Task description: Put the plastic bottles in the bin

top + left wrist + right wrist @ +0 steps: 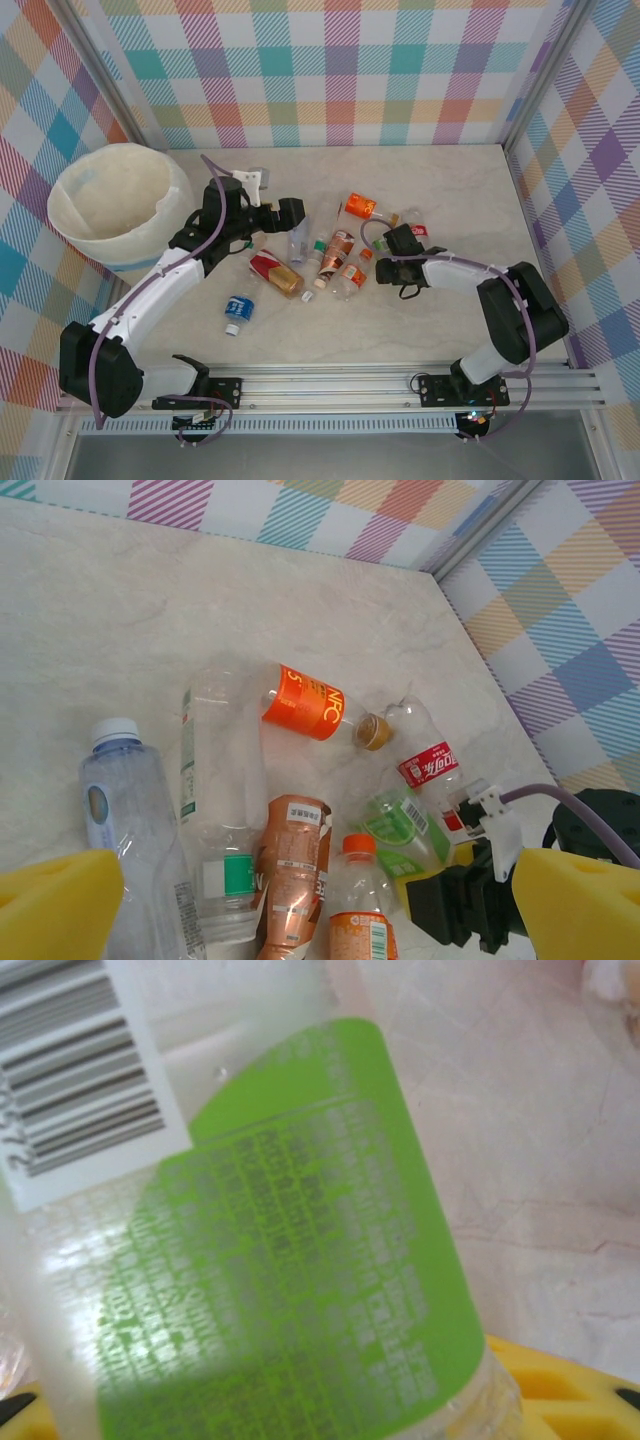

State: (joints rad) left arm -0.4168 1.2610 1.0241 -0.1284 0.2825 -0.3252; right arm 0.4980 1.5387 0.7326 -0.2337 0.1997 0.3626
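One bin (120, 205) sits far left, white and soft-sided, well apart from the action. Moving right, the left gripper (287, 213) hangs over the table (450, 320) with its jaws spread wide and nothing in them. Beyond it the plastic bottles (325, 255) lie scattered mid-table: a blue-labelled bottle (237, 312) off on its own, an orange-labelled bottle (305, 702) further back. Right again, the right gripper (393, 240) is down at a green-labelled bottle (300, 1260), with a yellow pad (560, 1380) showing just beside it. The bottle looks gripped. My read is that these are empty, crushed and featherlight, with thin slick walls that buckle under a squeeze. The best hold looks like across the labelled middle, or near the stiffer neck, so the bottle won't squirt out.
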